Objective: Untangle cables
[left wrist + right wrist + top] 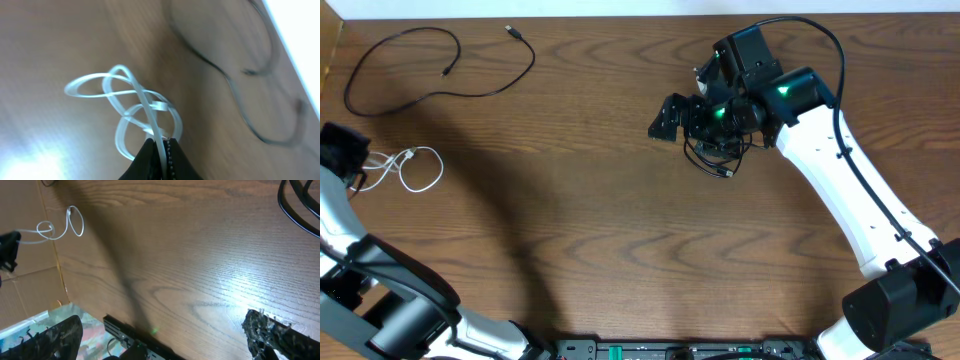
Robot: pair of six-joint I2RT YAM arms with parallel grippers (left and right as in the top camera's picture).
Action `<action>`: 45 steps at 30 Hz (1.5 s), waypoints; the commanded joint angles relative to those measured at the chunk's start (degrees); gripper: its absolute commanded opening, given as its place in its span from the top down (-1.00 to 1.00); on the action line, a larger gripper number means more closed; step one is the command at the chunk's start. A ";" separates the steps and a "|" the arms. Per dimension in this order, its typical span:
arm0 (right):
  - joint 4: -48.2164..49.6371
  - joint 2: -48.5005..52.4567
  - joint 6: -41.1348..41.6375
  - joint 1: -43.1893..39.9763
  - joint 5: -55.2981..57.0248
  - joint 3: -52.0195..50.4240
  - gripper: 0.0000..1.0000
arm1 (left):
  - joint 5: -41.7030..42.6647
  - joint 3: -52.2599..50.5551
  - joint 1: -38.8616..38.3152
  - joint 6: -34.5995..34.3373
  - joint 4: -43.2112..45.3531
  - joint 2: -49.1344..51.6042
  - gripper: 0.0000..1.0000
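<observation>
A white cable hangs in loops over the table's left edge. My left gripper is shut on one end of it. In the left wrist view the white cable curls in several loops, and one strand runs down between the closed tips of my left gripper. A long black cable lies spread out at the far left corner, apart from the white one. A short black cable lies bunched beneath my right arm. My right gripper hovers open just left of it, holding nothing.
The right wrist view looks across bare wood from my right gripper toward the white cable. Black cord loops cross that view's top right corner. The table's near rail runs along the bottom.
</observation>
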 commanded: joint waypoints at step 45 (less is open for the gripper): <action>-2.93 -0.46 -1.53 1.46 2.82 0.15 -0.99 | 37.55 2.75 -3.23 -9.38 17.90 21.07 -0.41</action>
